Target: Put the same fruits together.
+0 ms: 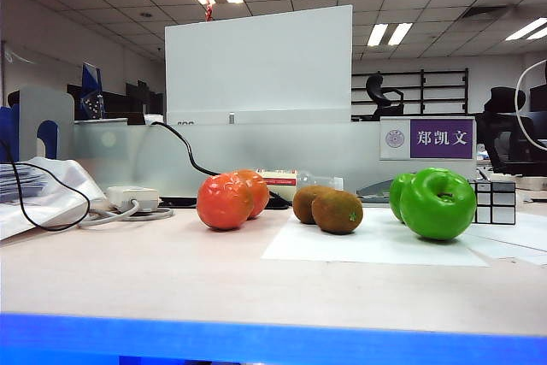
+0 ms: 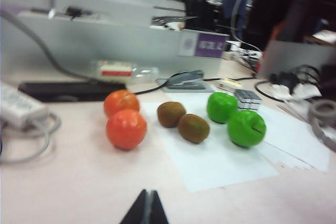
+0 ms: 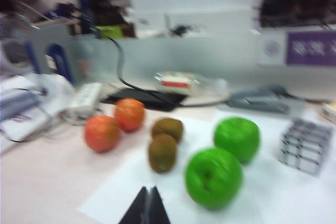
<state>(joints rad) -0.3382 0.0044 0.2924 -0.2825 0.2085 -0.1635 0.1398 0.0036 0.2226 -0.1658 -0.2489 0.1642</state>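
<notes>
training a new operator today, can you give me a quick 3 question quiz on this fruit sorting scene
1. True or false: the fruits already sit in matching pairs.
2. Which pair lies partly on the white paper nearest the mirror cube? A) orange-red balls B) kiwis C) green apples
3. What state are the left claw and right claw in, and does either hold anything?

Key
1. True: orange-red balls on the left of the exterior view, kiwis in the middle, green apples on the right.
2. C
3. Both shut and empty, above the table's near side, clear of the fruits.
</notes>
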